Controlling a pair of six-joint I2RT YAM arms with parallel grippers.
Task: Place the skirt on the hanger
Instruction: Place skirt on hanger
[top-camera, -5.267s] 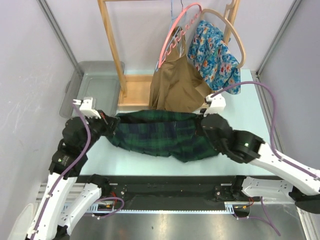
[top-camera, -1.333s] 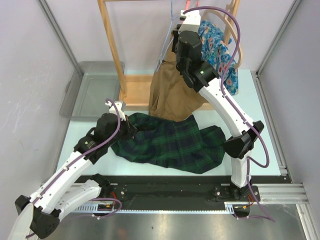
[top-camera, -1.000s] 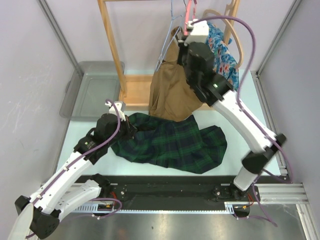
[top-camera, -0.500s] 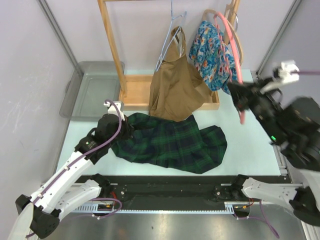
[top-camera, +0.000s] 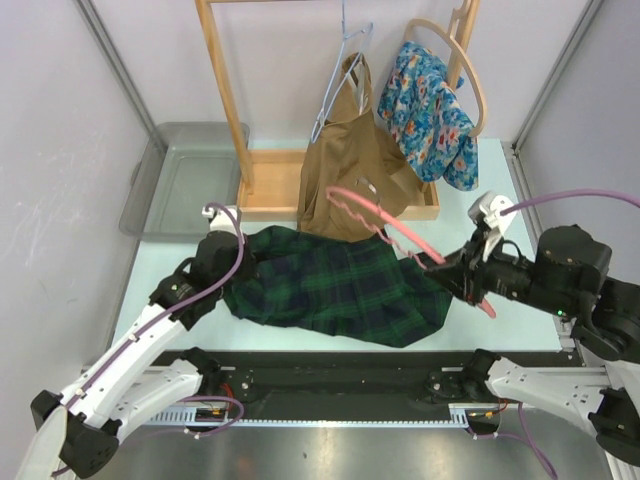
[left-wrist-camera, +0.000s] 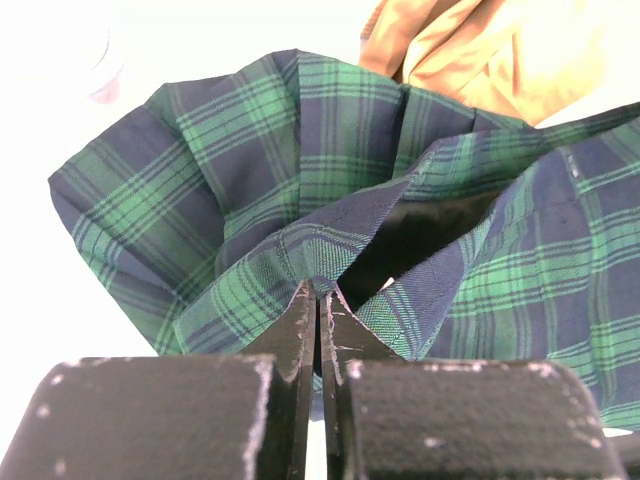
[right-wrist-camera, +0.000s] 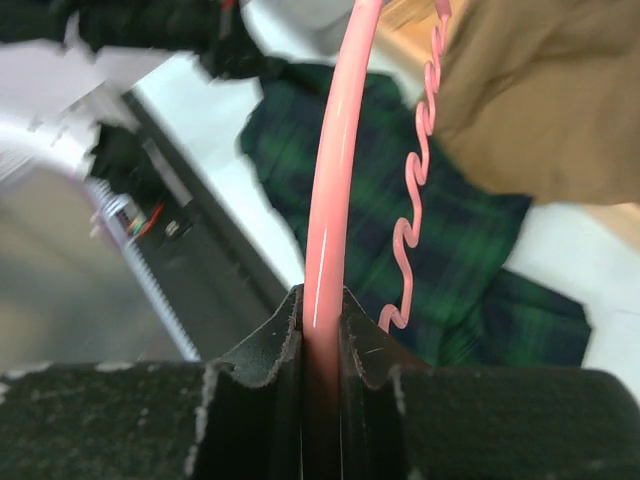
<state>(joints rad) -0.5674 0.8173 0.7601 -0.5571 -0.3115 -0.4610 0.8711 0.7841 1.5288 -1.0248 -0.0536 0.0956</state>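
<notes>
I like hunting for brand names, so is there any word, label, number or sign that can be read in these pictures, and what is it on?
No text can be read.
The plaid skirt, pink hanger, tan garment, floral garment, wooden rack and grey tray show no print.
Any marking on the black rail is too small to tell.

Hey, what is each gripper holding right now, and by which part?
The left gripper pinches the skirt by an edge of its opening. The right gripper clamps the pink hanger on its smooth arm, near one end.
</notes>
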